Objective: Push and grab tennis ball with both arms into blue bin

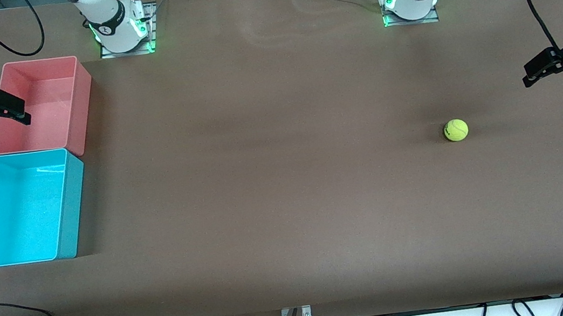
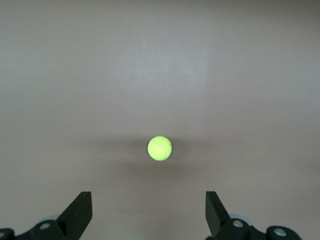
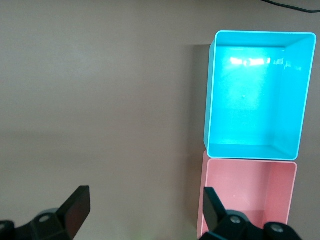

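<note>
Left gripper (image 1: 530,75) is hanging at the left arm's end of the table with its jaws spread wide and nothing between them. In its wrist view the two fingers (image 2: 77,212) frame bare table, with the ball (image 2: 159,148) sitting out ahead of them, roughly centred in the gap. So it's lined up on the ball but not touching it.

Right gripper (image 1: 17,111) is way over at the other end, hovering over the edge of the pink bin (image 1: 65,80), also fully open and empty. That arm looks like it's just waiting for now.

The ball (image 1: 456,130) rests on the open table toward the left arm's end, well apart from both bins. The blue bin (image 1: 70,207) sits just beside the pink one, on the side closer to the front camera, at the right arm's end, and looks empty. So the ball has most of the table to cross.

My take on handling: a tennis ball is light, a bit squishy and fuzzy, so it should grip fine once pinched, no worry about breaking it. The catch is that it rolls at the slightest nudge, and an off-centre push would probably send it off sideways. For grabbing, I'd close the fingers across its widest part, level with the middle, so it doesn't squirt out above or below the pads.
</note>
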